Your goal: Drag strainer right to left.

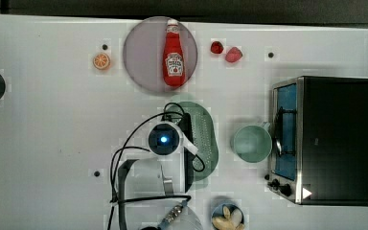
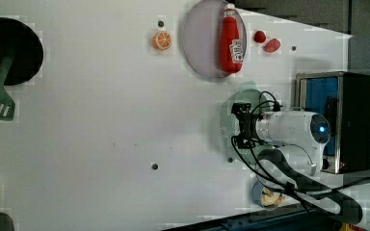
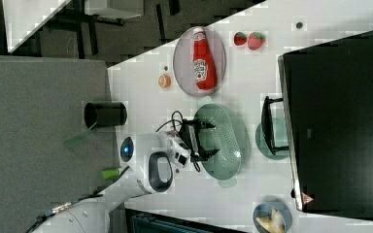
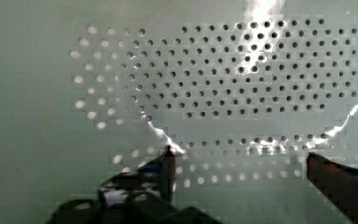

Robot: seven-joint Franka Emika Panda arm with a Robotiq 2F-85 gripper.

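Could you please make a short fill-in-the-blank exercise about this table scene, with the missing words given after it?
1. The ketchup bottle lies on the grey-lilac ____.
2. The gripper, its fingers ____, hangs over the strainer.
3. In the top view, the mint-green mug stands between the strainer and the ____.

Missing words: plate; open; toaster oven

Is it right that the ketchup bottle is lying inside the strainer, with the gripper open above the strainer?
Not quite. The top view shows the ketchup bottle lying on the grey-lilac plate, not in the strainer. The gripper is indeed open above the strainer.
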